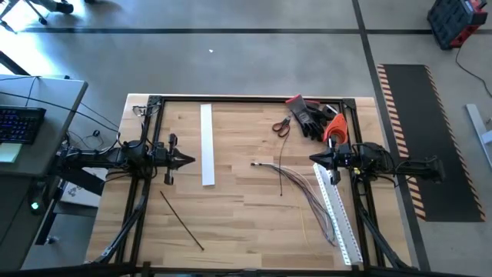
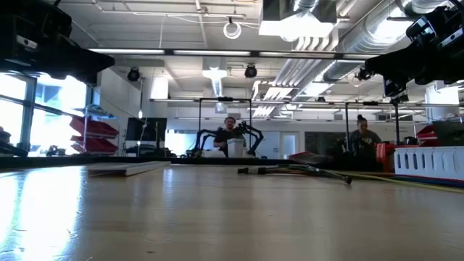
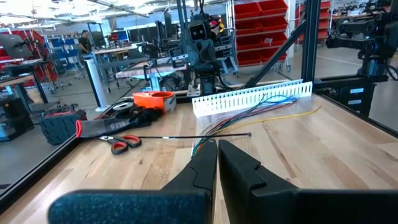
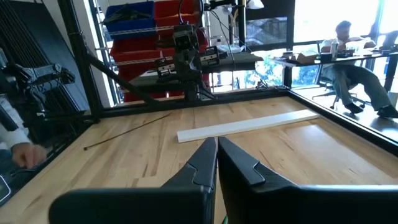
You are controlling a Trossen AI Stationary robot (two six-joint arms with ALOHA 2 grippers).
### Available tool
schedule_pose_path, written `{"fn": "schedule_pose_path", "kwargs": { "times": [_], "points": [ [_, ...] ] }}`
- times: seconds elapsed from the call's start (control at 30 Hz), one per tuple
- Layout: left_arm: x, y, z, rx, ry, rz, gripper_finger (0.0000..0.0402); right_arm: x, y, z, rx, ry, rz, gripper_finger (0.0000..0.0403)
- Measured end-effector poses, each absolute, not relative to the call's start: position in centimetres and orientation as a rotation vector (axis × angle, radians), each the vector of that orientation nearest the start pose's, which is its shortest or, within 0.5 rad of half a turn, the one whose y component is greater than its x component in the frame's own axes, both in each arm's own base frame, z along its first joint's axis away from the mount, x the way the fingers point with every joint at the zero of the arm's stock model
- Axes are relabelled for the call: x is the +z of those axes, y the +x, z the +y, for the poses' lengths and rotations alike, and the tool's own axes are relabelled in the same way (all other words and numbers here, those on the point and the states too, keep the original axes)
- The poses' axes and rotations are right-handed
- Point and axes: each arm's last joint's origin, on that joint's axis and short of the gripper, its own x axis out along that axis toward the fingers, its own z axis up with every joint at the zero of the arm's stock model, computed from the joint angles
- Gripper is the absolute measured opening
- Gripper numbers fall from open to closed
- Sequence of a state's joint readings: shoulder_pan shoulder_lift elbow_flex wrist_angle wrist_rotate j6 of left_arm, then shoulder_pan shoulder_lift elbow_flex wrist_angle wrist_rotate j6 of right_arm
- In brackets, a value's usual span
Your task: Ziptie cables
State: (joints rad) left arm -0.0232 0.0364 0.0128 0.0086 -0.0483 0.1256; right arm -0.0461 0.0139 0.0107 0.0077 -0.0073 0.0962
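Waiting above the pale wooden counter (image 1: 231, 215), fingertips pressed together: left claw (image 1: 190, 161), thin black ziptie (image 1: 181, 220) nearby. Centre-right, loose grey and dark cables (image 1: 296, 185) untouched. Right claw (image 1: 314, 158) likewise closed, parked above them.

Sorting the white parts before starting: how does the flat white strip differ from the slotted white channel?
The flat white strip is plain and smooth, lying bare on the left half; the slotted white channel has comb-like slots, sits on the right half, runs slightly slanted, and has the cables running against it. Both are long, white and lie on the table.
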Motion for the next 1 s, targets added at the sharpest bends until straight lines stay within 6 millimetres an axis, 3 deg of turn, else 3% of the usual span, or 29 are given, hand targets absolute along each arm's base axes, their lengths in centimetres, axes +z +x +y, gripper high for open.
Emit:
{"fn": "schedule_pose_path", "kwargs": {
  "times": [0.2,0.47,0.57,0.67,0.87,1.0],
  "points": [
    [16.6,9.9,-0.1,0.024,0.127,0.017,0.0000,17.1,9.8,-0.5,-0.068,0.103,-0.047,0.0000],
    [16.6,9.9,-0.1,0.024,0.127,0.017,0.0000,19.0,9.5,-0.6,-0.055,0.485,-0.275,0.0000],
    [16.6,9.9,-0.1,0.024,0.126,0.016,0.0000,19.3,9.4,-0.7,-0.055,0.544,-0.314,0.0000],
    [16.6,9.9,-0.1,0.024,0.126,0.017,0.0000,19.7,9.5,-0.3,-0.006,0.480,-0.333,0.0000],
    [16.6,9.9,-0.1,0.024,0.127,0.017,0.0000,21.9,9.9,0.9,0.055,0.193,-0.547,0.0000],
    [16.6,9.9,-0.1,0.024,0.127,0.017,0.0000,22.5,11.1,1.4,-0.067,0.134,-0.481,0.0000]
  ]
}}
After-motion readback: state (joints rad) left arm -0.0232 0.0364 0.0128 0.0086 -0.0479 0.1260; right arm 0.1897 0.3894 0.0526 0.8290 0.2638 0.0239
